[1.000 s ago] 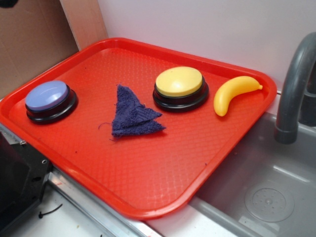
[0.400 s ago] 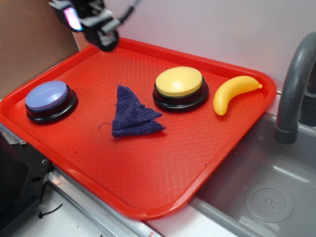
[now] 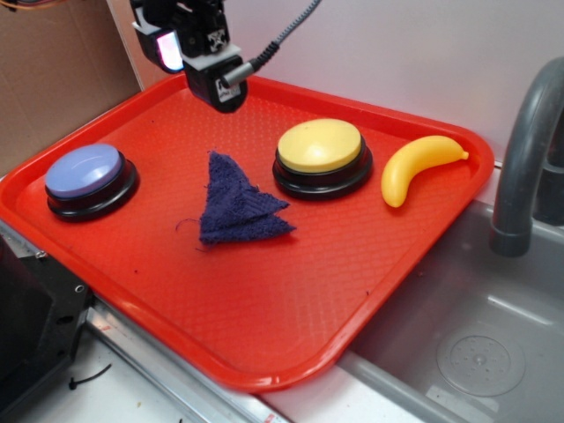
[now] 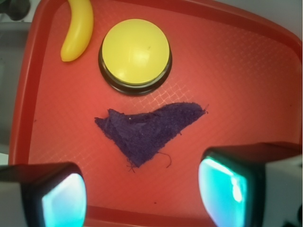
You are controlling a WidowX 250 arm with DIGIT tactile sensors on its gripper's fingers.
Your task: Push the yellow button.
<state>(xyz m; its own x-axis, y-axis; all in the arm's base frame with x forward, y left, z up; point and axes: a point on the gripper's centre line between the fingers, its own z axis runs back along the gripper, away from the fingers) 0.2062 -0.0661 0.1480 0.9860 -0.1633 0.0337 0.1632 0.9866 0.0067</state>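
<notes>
Claw (image 3: 225,92) hovers over tray's (image 3: 264,370) middle, near cloth.

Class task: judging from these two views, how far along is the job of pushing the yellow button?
Early. Done: the tool is above the red tray, near its middle. In hand: its open fingers frame the purple cloth, holding nothing. Left: reach the yellow button, untouched, and press it.

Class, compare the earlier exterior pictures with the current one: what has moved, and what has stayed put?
The hand came into view above the tray and moved right, toward the yellow button. It holds nothing and touches nothing. The yellow button, purple button, blue cloth and banana lie unmoved on the red tray.
</notes>
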